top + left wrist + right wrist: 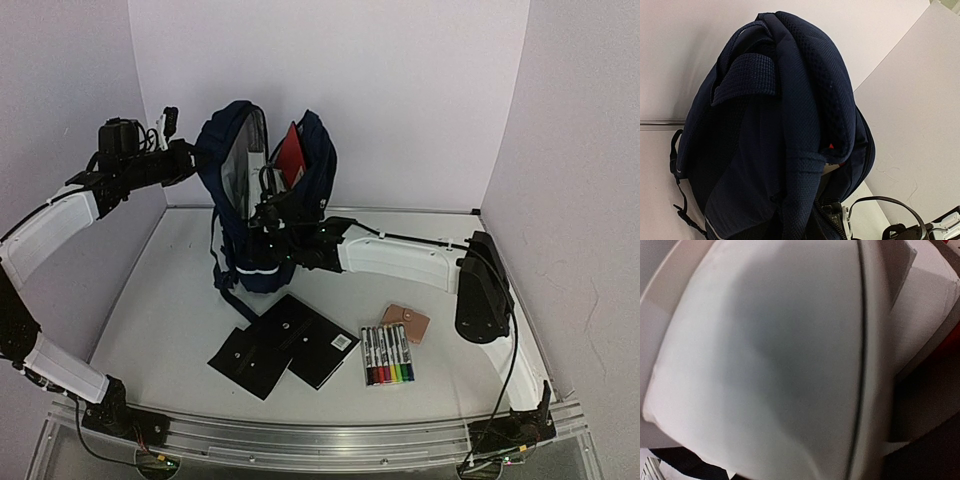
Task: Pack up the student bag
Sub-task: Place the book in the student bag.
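The student bag (228, 150), navy blue with grey lining, stands upright at the back of the table with its top open. A red book (290, 155) sticks up inside it. My left gripper (186, 160) is pressed against the bag's upper left side. In the left wrist view the bag's back and shoulder strap (800, 180) fill the frame, and the strap runs down into my hidden, shut jaws. My right gripper (268, 205) reaches into the bag's opening from the right. The right wrist view shows a smooth white object (765, 365) close up, with its fingers hidden.
Two black notebooks (262, 345) (322, 348) lie overlapping on the table in front of the bag. A pack of coloured markers (388, 355) lies to their right, with a small tan pouch (406, 322) behind it. White walls close in the back and both sides.
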Robot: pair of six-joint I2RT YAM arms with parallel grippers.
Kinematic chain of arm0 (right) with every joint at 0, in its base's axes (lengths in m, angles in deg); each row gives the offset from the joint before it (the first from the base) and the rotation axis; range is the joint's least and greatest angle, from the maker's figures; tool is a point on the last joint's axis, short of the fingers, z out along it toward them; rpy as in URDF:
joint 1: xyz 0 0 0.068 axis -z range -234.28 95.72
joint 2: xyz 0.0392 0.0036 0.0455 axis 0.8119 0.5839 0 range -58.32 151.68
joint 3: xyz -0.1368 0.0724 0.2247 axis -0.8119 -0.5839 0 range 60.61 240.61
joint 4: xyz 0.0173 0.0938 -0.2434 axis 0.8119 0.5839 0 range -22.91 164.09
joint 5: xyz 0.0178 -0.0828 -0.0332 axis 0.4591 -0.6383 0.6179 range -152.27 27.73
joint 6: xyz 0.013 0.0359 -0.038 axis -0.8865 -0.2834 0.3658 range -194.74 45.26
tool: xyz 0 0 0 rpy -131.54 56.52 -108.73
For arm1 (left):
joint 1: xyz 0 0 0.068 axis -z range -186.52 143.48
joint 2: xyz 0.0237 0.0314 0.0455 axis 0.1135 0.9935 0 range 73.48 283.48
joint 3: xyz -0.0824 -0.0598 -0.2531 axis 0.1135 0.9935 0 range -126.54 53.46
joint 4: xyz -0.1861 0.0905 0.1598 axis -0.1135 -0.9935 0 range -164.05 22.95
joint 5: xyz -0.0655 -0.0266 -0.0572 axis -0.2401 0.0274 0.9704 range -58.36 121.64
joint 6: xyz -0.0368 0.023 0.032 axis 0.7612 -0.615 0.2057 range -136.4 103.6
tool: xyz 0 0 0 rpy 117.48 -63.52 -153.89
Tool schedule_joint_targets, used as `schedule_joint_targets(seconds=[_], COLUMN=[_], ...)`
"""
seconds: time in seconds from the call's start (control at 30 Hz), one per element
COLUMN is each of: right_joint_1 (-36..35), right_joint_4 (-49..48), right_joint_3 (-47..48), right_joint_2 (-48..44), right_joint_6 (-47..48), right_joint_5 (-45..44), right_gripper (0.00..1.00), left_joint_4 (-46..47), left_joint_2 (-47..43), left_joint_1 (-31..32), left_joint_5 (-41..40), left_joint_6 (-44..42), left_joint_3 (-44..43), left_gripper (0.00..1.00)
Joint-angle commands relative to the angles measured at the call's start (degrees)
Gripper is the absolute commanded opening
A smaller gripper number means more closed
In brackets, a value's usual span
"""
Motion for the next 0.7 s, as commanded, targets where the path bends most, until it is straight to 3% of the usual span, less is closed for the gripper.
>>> schedule_joint_targets(seconds=[0.0,0.1,0.27,0.4,0.43,0.6,0.67], right_joint_1=[0.9,0.9,0.9,0.9,0.9,0.9,0.9], right_joint_4=[-2.0,-2.6,-3.8,-6.9,-7.8,-15.0,-17.0], right_joint_3=[4.8,6.1,6.8,3.3,1.9,-7.9,-9.9], right_joint_2=[1.4,1.8,1.7,-1.8,-3.1,-11.3,-13.4], right_joint_6=[2.6,2.9,3.0,2.7,2.5,0.7,0.0], right_joint_5=[-3.6,-3.8,-0.6,2.4,3.0,6.1,6.9], right_gripper=[0.31,0.25,0.01,0.0,0.0,0.0,0.0], left_joint_4=[-3.0,-3.2,-3.7,-5.6,-6.3,-7.6,-6.0], left_joint_2=[0.4,0.4,0.4,-0.2,-0.5,-4.0,-5.8], left_joint_1=[1.8,2.0,2.4,2.4,2.4,2.4,2.5], left_joint_5=[3.5,3.3,2.5,0.1,-0.9,-7.2,-8.6], left_joint_6=[-0.7,-1.0,-1.7,-3.6,-4.3,-6.6,-6.4], left_joint_3=[1.4,1.4,1.4,1.1,1.2,4.8,8.4], left_gripper=[0.0,0.0,0.0,0.01,0.04,0.6,0.73])
